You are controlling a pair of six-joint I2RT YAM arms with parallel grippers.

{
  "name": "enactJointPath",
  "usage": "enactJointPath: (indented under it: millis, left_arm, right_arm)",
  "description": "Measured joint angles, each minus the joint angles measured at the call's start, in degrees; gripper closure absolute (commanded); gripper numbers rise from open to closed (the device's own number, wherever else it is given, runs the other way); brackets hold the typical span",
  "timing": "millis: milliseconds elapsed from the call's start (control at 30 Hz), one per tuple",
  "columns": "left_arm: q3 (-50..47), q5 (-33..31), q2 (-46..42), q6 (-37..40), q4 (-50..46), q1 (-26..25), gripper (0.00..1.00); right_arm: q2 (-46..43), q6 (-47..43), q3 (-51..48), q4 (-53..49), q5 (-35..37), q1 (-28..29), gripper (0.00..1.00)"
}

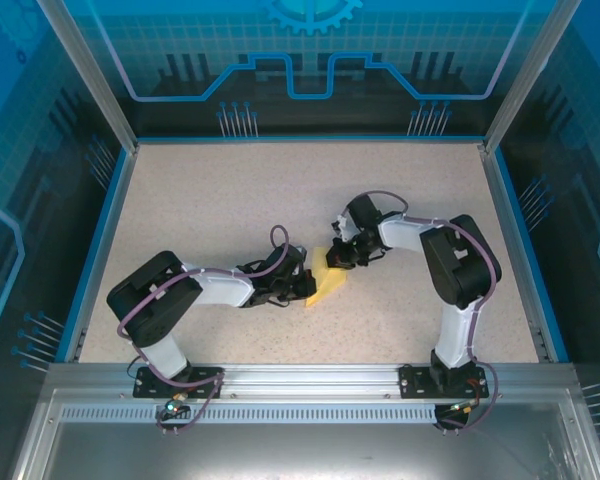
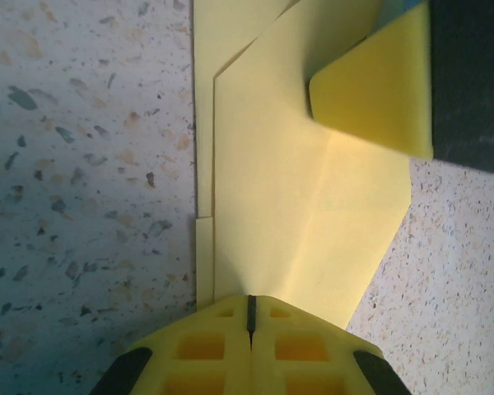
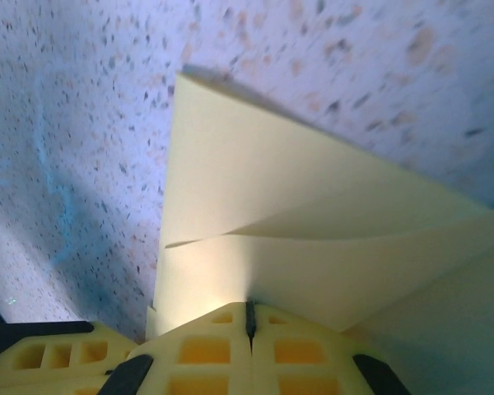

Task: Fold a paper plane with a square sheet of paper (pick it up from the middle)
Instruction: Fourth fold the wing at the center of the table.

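Speckled table [image 1: 230, 200]; bent arms' left end effector [image 2: 249, 301], right end effector [image 3: 249, 306] closed at paper [image 2: 296, 214]

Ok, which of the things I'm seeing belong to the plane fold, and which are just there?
In the job:
- partly folded yellow sheet
- left pincer, shut, tip at the sheet's edge
- right pincer, shut, tip at the sheet's lifted fold

Just there (fixtures, nothing loose):
- speckled table
- blue table rim
- aluminium rail

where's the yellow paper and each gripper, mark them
yellow paper [image 2: 313, 222], left wrist view, flat middle panel
left gripper [image 2: 250, 309], left wrist view, shut fingertip seam
right gripper [image 3: 249, 314], right wrist view, shut fingertip seam
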Motion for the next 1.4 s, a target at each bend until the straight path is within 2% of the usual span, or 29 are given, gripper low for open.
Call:
enactJointPath:
  millis: [267,500,600,767,933,1133,1400]
  left_arm:
    - [0.00,-0.83,0.00,0.00,0.13,0.00,1.00]
    - [0.00,-0.83,0.00,0.00,0.09,0.00,1.00]
    - [0.00,-0.83,0.00,0.02,0.07,0.00,1.00]
    - [0.28,-0.81,0.09,0.02,-0.35,0.00,1.00]
    - [0.68,-0.81,0.24,0.04,-0.90,0.00,1.00]
    - [0.85,-0.81,0.24,0.20,-1.20,0.00,1.00]
    - [0.96,-0.81,0.22,0.24,-1.42,0.00,1.00]
  right_arm:
    - [2.51,0.00,2.38,0.35,-3.08,-3.67,1.00]
    - [3.02,-0.09,5.86,2.34,2.10,-9.07,1.00]
    - [2.38,-0.44,6.58,3.02,2.78,-9.64,1.00]
    - [-6.32,-0.46,1.97,5.38,1.81,-8.48,1.00]
    - [-14.08,-0.42,-1.36,7.10,-0.15,-3.87,1.00]
    - [-10.56,0.96,-5.46,7.82,-2.36,2.05,1.00]
    - [-3.82,3.56,-6.62,7.89,-4.79,3.39,1.00]
